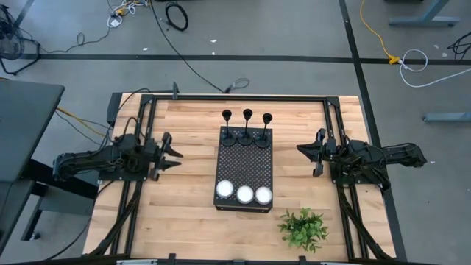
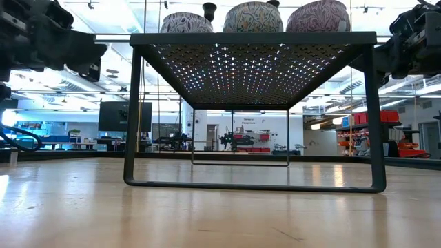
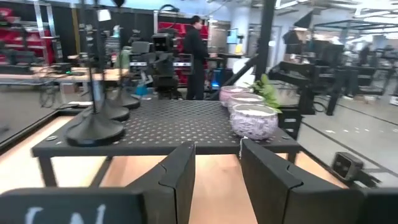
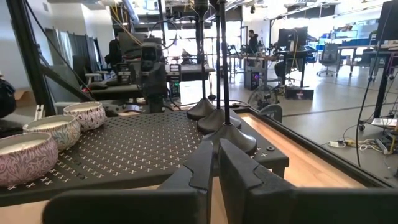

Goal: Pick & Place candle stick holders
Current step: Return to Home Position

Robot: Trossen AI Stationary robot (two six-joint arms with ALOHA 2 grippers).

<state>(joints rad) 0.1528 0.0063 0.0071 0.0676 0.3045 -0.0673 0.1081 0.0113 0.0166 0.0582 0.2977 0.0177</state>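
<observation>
Three slim black candle stick holders stand upright on their round bases in a row at the far end of a black perforated box in the middle of the table. They also show in the left wrist view and the right wrist view. My left gripper is open and empty, left of the box and pointing at it. My right gripper is shut and empty, right of the box and pointing at the holders.
Three white round candles in patterned cups sit in a row at the box's near end. A small green plant stands at the table's near right. The box stands on thin legs. A black frame runs around the table.
</observation>
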